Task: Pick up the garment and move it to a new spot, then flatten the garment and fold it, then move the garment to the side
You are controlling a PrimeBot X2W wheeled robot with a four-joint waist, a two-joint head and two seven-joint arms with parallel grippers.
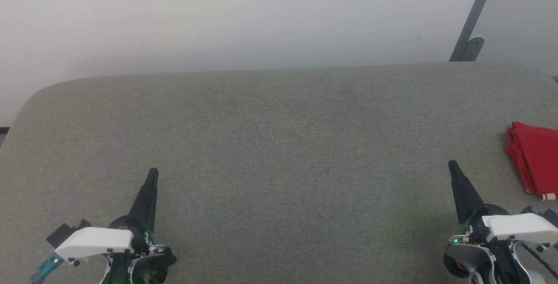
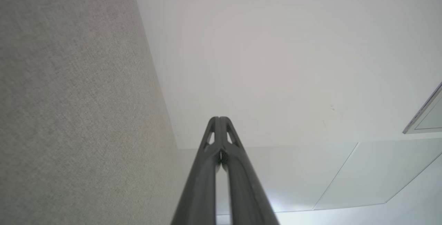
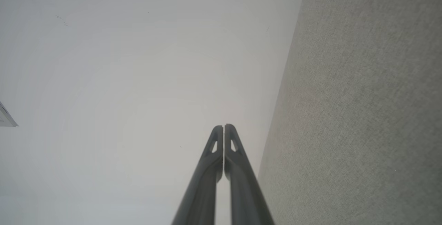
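Observation:
The garment point(image 1: 535, 163) lies folded in a red stack at the right edge of the head view, a bit of red-and-white striped trim showing at its near corner. My right gripper point(image 1: 452, 164) stands shut at the lower right, left of the garment and apart from it. At the lower left my left gripper point(image 1: 153, 172) is shut too, far from the garment. Each wrist view looks along a closed empty gripper: the left gripper point(image 2: 219, 118) and the right gripper point(image 3: 223, 126) have their fingers pressed together.
A grey fabric-covered table point(image 1: 279, 144) spans the head view, its far edge meeting a pale wall. A grey metal post point(image 1: 473, 18) leans at the back right. The table's fabric surface point(image 2: 69, 114) fills the left wrist view's left side and the table surface point(image 3: 362, 114) the right wrist view's right.

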